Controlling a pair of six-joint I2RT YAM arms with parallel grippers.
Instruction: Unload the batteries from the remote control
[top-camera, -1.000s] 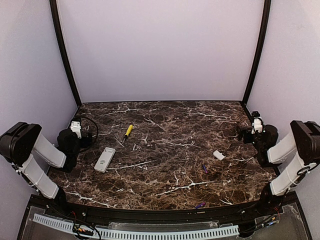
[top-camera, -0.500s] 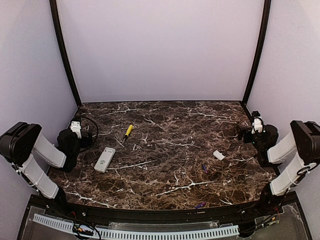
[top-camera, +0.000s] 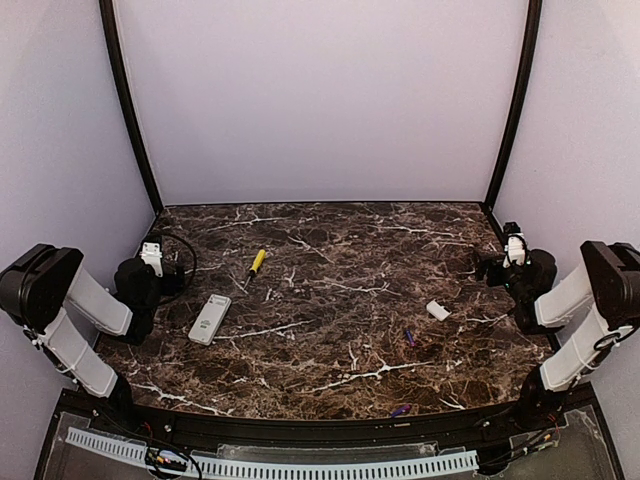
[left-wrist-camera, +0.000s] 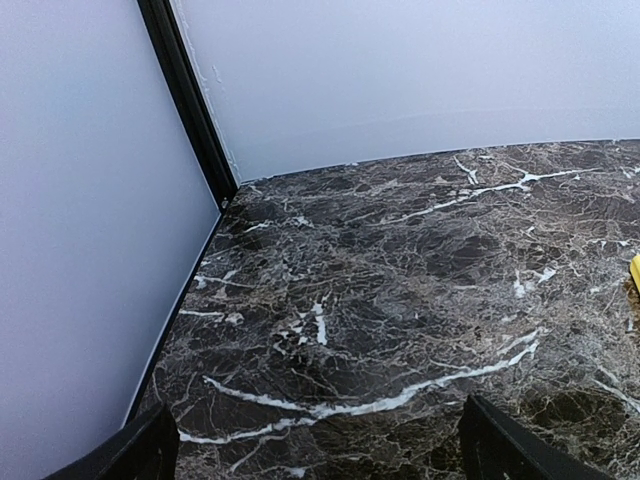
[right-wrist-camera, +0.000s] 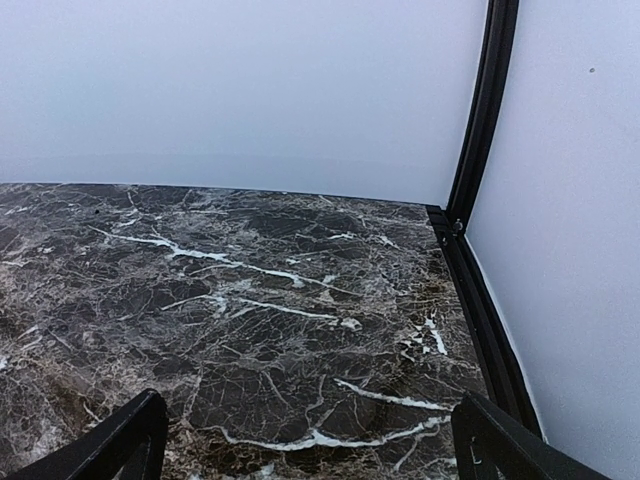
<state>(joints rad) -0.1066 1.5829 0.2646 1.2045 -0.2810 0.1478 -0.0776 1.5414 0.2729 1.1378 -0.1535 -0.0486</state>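
Each end effector stands wide open and holds nothing. The left end effector (left-wrist-camera: 318, 405) and the right end effector (right-wrist-camera: 308, 398) sit tucked beside their own side walls, facing the far corners. That suggests they are parked clear of the work, not reaching for anything.

Between them the table (top-camera: 330, 240) carries the loose pieces. The remote control (top-camera: 209, 319) lies slanted at the left, close to the left arm; which face is up is too small to tell. Just beyond it, farther in, rests the yellow-handled screwdriver (top-camera: 256, 263), likely the tool used on the casing. The small white cover (top-camera: 437, 310) lies well apart on the right. One purple battery (top-camera: 409, 337) sits just near-left of that cover, and the other battery (top-camera: 400, 410) sits at the table's near edge. With both outside the remote control, the unloading looks finished.
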